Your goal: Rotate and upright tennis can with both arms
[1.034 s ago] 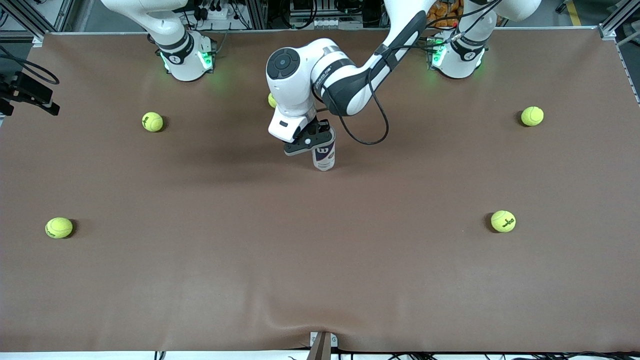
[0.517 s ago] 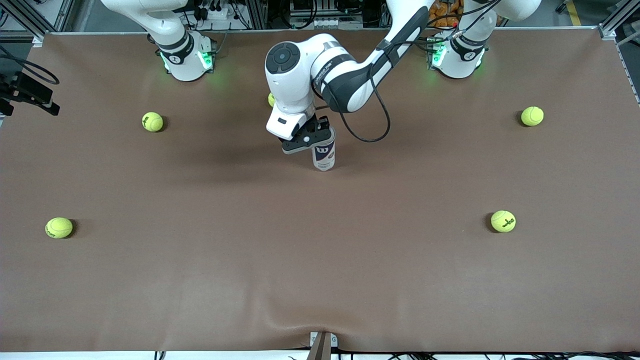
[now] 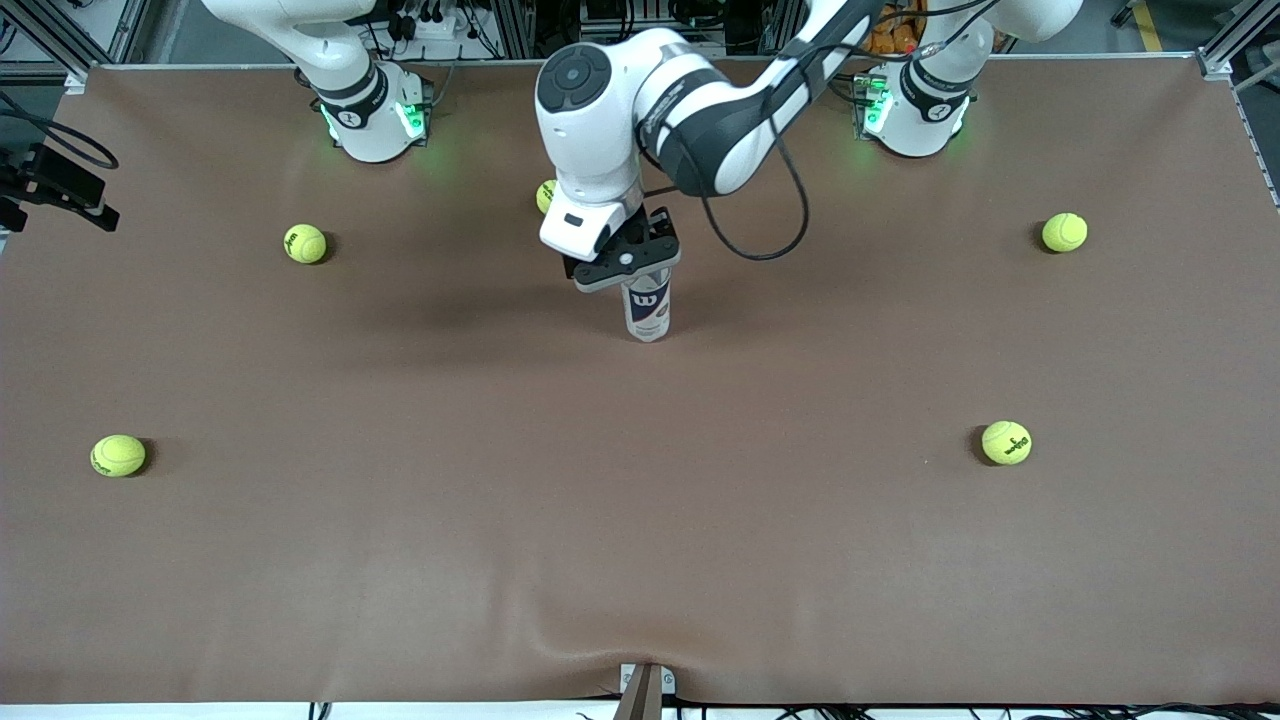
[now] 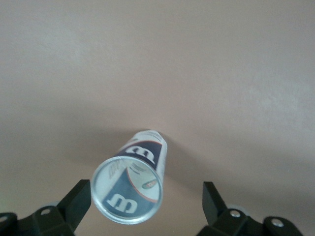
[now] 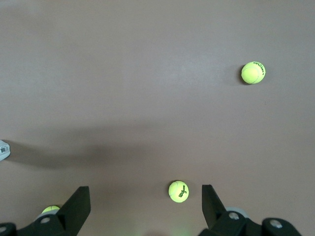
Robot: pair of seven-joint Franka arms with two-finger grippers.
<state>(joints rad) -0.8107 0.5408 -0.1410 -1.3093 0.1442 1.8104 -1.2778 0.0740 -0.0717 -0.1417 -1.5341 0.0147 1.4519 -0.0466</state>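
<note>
The tennis can (image 3: pixel 648 312) stands upright on the brown table, near the middle and toward the robots' bases. Its white and dark-blue label shows a "W". In the left wrist view the tennis can (image 4: pixel 140 172) is seen from above, its clear lid facing the camera. My left gripper (image 3: pixel 626 268) hangs just over the can's top. The left gripper (image 4: pixel 146 195) is open, its black fingers (image 4: pixel 78 199) apart from the can on either side. My right gripper (image 5: pixel 145 199) waits high over the table, open and holding nothing. It is at the left edge of the front view.
Several yellow-green tennis balls lie scattered on the table (image 3: pixel 640 520): one (image 3: pixel 305 243) and another (image 3: pixel 118 455) toward the right arm's end, one (image 3: pixel 1064 232) and another (image 3: pixel 1006 442) toward the left arm's end. One ball (image 3: pixel 545 196) is half hidden by the left arm.
My left gripper has opened, let go of the can and risen a little above it. The can stays standing where it was. The right arm has not moved.
</note>
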